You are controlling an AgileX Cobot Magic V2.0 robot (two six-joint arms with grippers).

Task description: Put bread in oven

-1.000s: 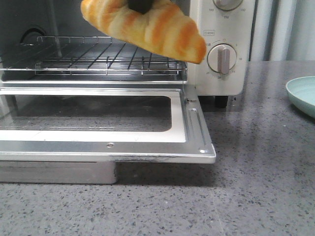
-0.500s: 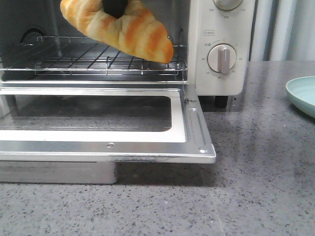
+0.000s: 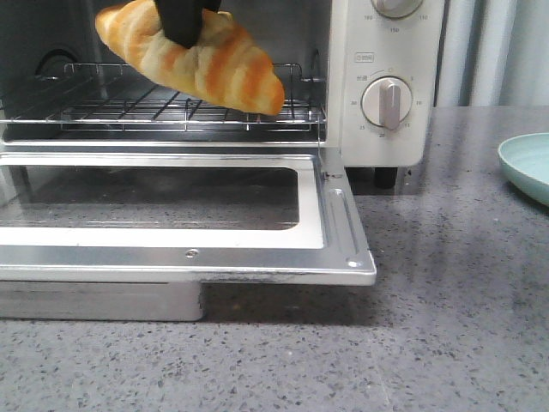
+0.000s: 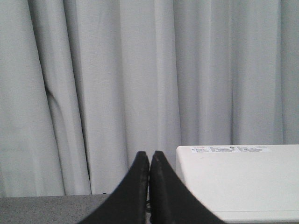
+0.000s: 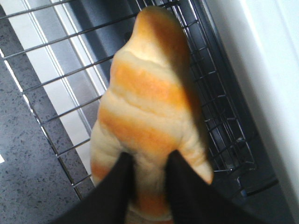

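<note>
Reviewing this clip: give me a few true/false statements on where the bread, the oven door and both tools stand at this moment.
1. The right tool holds the bread. True.
2. The bread lies flat on the wire rack. False: it hangs tilted above it.
3. The oven door is closed. False: it is dropped open.
4. The left tool grips nothing. True: its fingers are shut together, empty.
5. A pale green dish sits right of the oven. True.

Right gripper (image 5: 148,179) jaws clamped; left gripper (image 4: 150,163) jaws pressed together.
</note>
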